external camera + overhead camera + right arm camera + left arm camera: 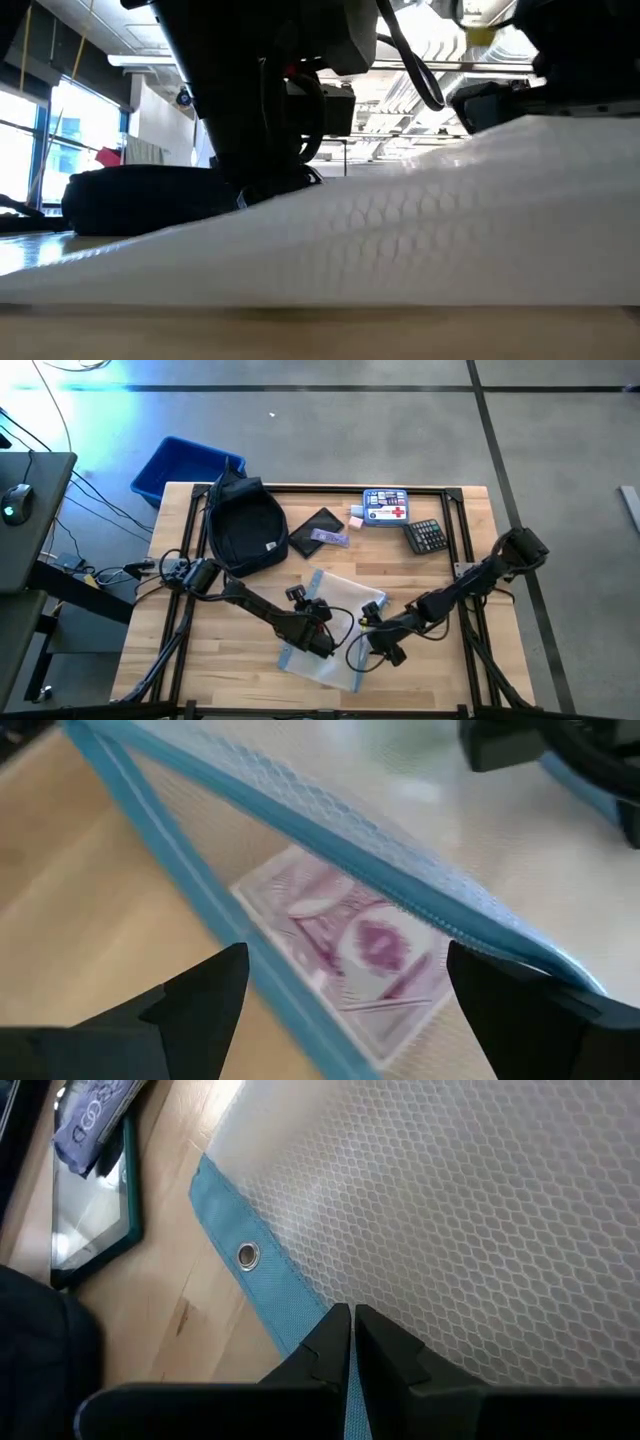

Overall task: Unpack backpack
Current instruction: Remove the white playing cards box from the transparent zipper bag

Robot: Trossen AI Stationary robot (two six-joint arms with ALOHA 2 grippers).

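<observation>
We see left claw (350, 1342) pinched together on blue edge of mesh pouch (335, 625), pinning it flat near surface (200, 670) centre. Right claw (345, 1000) spread apart over pouch's zipper mouth at its 3 o'clock side, purple card (360, 965) inside. Backpack (243, 525) at 10 o'clock of pouch, well apart. Open room toward 6 o'clock edge.

The backpack (243, 525) was dark navy with a small white tag. The mesh pouch (335, 622) was translucent white, honeycomb-patterned, edged in light blue, with a pink-purple printed packet (355, 955) inside. The bin (172, 465) was bright blue, the table (230, 660) pale wood.
</observation>
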